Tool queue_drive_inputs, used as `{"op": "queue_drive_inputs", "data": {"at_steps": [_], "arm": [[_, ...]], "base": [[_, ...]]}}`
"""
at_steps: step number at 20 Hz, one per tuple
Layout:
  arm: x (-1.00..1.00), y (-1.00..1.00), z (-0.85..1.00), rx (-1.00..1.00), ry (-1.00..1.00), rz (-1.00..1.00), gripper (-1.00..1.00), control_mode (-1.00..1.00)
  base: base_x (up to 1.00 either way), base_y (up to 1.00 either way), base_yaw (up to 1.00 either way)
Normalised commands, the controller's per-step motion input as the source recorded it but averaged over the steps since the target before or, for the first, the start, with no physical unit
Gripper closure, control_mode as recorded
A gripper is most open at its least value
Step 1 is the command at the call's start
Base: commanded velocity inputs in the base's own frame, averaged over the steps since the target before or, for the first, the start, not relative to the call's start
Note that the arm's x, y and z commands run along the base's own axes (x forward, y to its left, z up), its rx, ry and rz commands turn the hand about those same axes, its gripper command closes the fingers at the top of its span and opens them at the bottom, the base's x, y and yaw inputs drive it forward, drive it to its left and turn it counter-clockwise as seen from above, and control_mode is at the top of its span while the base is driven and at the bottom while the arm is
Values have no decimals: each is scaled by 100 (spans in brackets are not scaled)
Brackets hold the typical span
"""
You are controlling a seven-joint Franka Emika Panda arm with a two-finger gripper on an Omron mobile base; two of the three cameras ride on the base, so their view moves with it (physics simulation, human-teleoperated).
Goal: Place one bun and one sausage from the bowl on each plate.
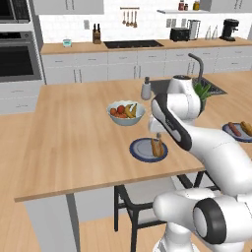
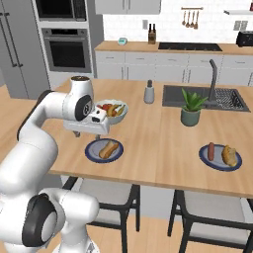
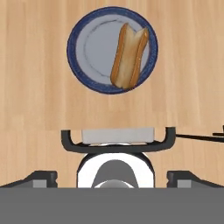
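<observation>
Near plate (image 2: 91, 153) on counter (image 1: 74, 142) holds bun (image 3: 129, 56) alone, sausage lacking. Right plate (image 2: 203, 157) carries sausage (image 2: 211, 150) and bun (image 2: 229, 154); looks finished. Gripper (image 2: 94, 134) hangs above near plate, jaws spread, nothing held. Judged step: fetch sausage for near plate. Dark bowl not made out. Fruit bowl (image 2: 118, 116) sits just beyond near plate; potted plant (image 2: 191, 109) and sink (image 2: 217, 99) farther right, neither obstructing.
</observation>
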Motion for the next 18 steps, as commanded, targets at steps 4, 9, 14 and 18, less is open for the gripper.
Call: {"op": "queue_drive_inputs", "data": {"at_steps": [4, 9, 14, 18], "arm": [[-10, -1, 25, 0, 0, 0, -100, -100], [-1, 0, 5, 0, 0, 0, -100, 100], [0, 0, 0, 0, 0, 0, -100, 100], [0, 0, 0, 0, 0, 0, -100, 100]], "base": [[0, 0, 0], [-14, -3, 0], [-64, -66, 0], [0, -100, 0]]}}
